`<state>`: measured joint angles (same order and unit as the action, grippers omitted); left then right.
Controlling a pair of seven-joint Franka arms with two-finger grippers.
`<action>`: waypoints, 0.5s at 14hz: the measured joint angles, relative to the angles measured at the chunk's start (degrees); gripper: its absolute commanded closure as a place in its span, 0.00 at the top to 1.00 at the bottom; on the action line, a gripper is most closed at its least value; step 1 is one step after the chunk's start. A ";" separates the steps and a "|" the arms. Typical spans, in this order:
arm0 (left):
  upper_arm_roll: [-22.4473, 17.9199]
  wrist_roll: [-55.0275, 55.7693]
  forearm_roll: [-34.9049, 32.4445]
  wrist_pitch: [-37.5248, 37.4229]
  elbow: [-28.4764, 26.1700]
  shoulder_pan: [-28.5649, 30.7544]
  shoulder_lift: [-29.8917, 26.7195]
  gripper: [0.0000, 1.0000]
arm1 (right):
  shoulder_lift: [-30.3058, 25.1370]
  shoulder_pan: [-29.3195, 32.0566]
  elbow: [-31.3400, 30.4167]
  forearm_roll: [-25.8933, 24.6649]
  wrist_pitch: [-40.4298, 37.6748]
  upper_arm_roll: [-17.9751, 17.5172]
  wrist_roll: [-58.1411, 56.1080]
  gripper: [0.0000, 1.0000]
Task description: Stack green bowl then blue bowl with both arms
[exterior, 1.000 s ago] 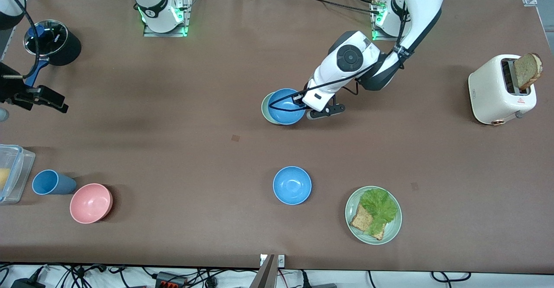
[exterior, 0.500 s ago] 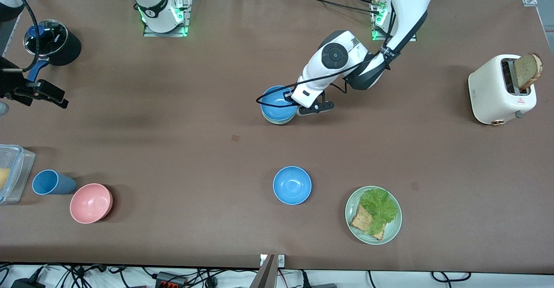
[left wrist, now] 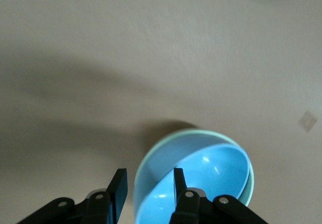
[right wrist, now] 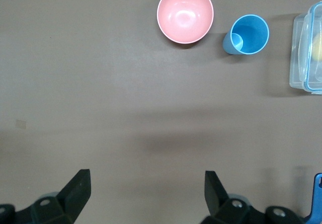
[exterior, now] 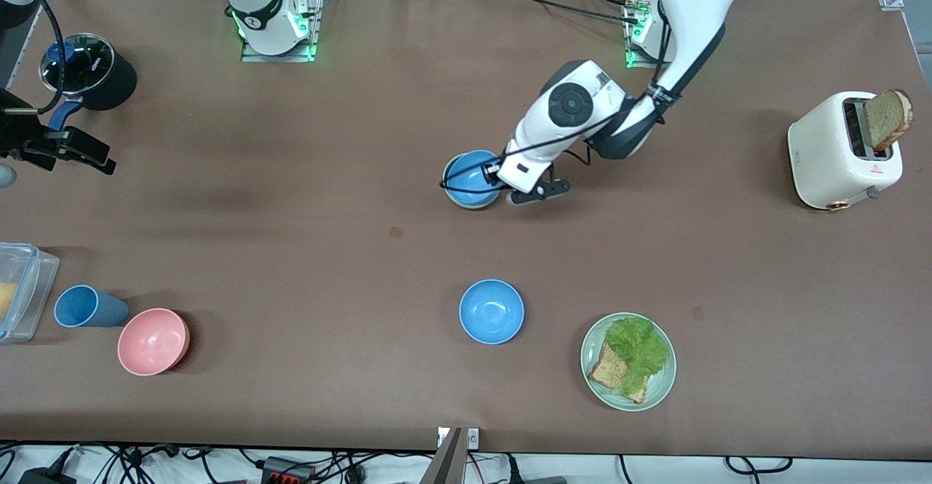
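Observation:
The blue bowl (exterior: pixel 470 176) sits nested in the green bowl (exterior: pixel 473 206) at mid-table; only the green rim shows around it. In the left wrist view the blue bowl (left wrist: pixel 211 173) lies inside the pale green rim (left wrist: pixel 201 132). My left gripper (exterior: pixel 501 178) is open at the stack's edge and straddles the rim (left wrist: pixel 149 183), one finger inside the blue bowl and one outside, with a gap beside the outer finger. My right gripper (exterior: pixel 65 153) is open and empty (right wrist: pixel 146 194), waiting over bare table at the right arm's end.
A second blue bowl (exterior: pixel 491 311) and a green plate (exterior: pixel 587 356) with lettuce and bread lie nearer the camera. A pink bowl (exterior: pixel 153 340), blue cup (exterior: pixel 84 306) and clear container (exterior: pixel 18 291) are at the right arm's end. A toaster (exterior: pixel 837 153) is at the left arm's end.
The left gripper brought the blue bowl over the green bowl and lowered it, so it now sits nested. The right gripper drifted slightly away from the camera.

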<state>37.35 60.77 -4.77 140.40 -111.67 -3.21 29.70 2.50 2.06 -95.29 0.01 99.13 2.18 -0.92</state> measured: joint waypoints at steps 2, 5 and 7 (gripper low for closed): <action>0.03 -0.01 -0.05 -5.42 3.36 1.39 -0.20 0.48 | 0.00 -0.05 -0.02 0.00 0.03 -0.03 0.00 1.00; 0.05 -0.33 -0.29 -12.71 8.63 3.09 -1.28 0.49 | 0.00 -0.06 -0.09 0.00 0.04 -0.09 0.00 1.00; 0.06 -2.26 -0.65 -15.33 11.12 4.60 -2.18 0.60 | 0.00 -0.06 -0.20 0.00 0.04 -0.11 0.00 1.00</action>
<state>37.41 58.51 -5.42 125.07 -100.54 1.39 27.53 2.50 2.01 -95.49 0.01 99.17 2.07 -0.92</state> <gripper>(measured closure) 0.507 0.000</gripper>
